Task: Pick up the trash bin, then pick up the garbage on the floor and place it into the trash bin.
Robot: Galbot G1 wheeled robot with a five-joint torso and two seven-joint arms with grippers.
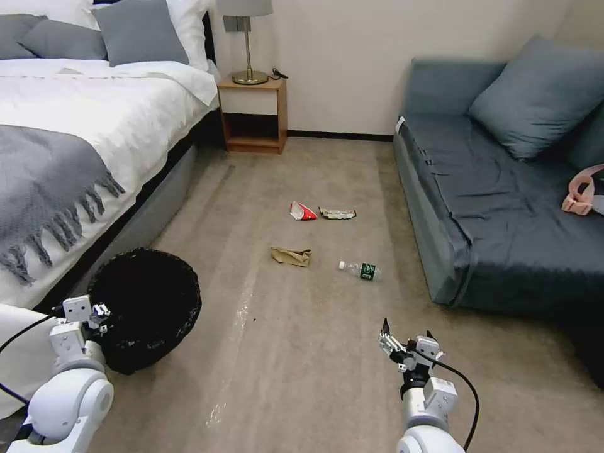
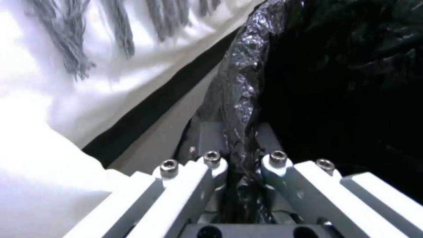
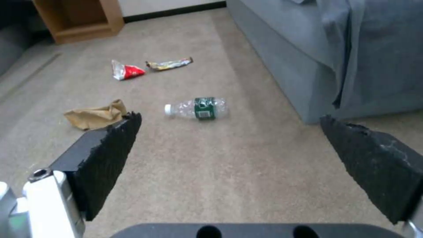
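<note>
We held the trash bin (image 1: 148, 308) with our left gripper (image 1: 94, 313), whose fingers (image 2: 211, 165) were pinched together on the crinkly black bag at the rim nearest us. The bin sat low at our left, close against the bed (image 1: 75, 126), whose white cover and fringed grey throw (image 1: 44, 182) hung just beside it. In the left wrist view the bag's folded edge ran up between the fingers, with the dark base of the bed just behind.

Our right gripper (image 1: 406, 343) hovered above the floor (image 1: 283, 377) at our right, its fingers (image 3: 110, 145) spread wide and holding nothing.

The garbage lay ahead on the bare carpet between the bed and the grey sofa (image 1: 497, 201). Nearest to the right gripper was the clear plastic bottle (image 1: 360, 270) with its green label, lying on its side, cap pointing toward the crumpled brown paper bag (image 1: 291, 256) beside it. Farther off lay the red-and-white snack packet (image 1: 302, 212) and the foil wrapper (image 1: 337, 214), near each other. The four pieces lay apart from one another, and nothing stood between them and the right gripper.

Against the far wall stood a wooden nightstand (image 1: 253, 116) with a lamp (image 1: 247, 38). A pink item (image 1: 580, 192) lay on the sofa seat near a large cushion (image 1: 541, 94).
</note>
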